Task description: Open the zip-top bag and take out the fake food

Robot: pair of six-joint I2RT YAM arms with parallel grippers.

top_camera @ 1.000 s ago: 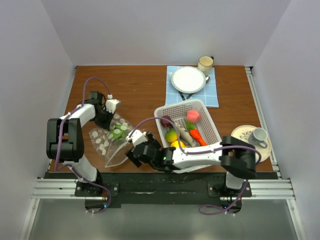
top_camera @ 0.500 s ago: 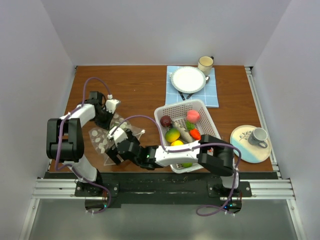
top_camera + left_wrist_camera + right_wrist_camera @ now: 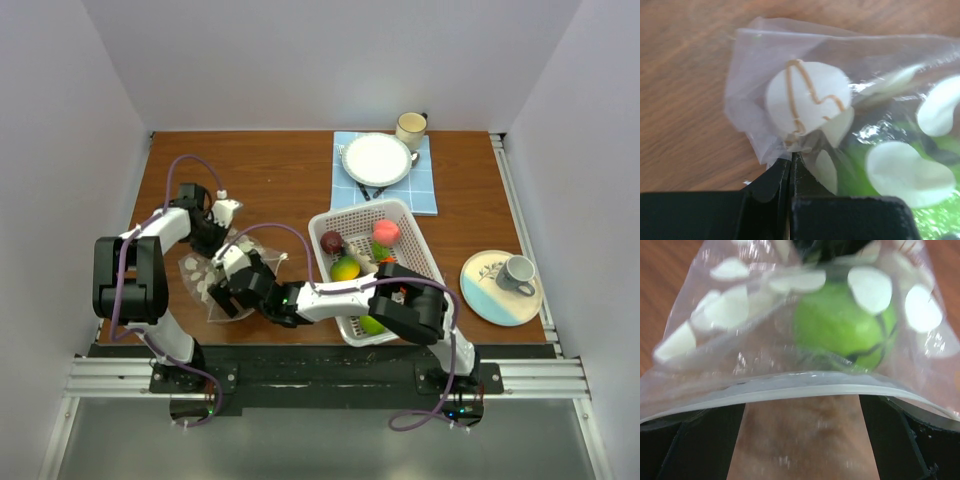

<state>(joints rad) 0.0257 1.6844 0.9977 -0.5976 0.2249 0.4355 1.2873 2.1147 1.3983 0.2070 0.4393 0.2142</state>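
Observation:
The zip-top bag [image 3: 200,272], clear with white dots, lies on the wooden table at the left. My left gripper [image 3: 217,224] is shut on its far corner, pinching the plastic [image 3: 790,150]. My right gripper [image 3: 230,285] is open at the bag's near end. In the right wrist view the bag's zip rim [image 3: 800,390] runs across between my open right gripper [image 3: 800,445]. A green apple [image 3: 845,332] sits inside the bag just beyond the rim. More fake food lies in the white basket [image 3: 424,255]: a dark purple piece [image 3: 331,242], a pink peach [image 3: 386,232] and a yellow piece [image 3: 345,268].
A white plate [image 3: 377,158] on a blue cloth and a mug [image 3: 411,127] stand at the back. A saucer [image 3: 490,298] with a cup [image 3: 517,272] sits at the right edge. My right arm stretches across the basket's front.
My right arm has swung left from beside the basket, and its gripper now sits at the bag's near end. The left gripper has held the bag's corner without moving.

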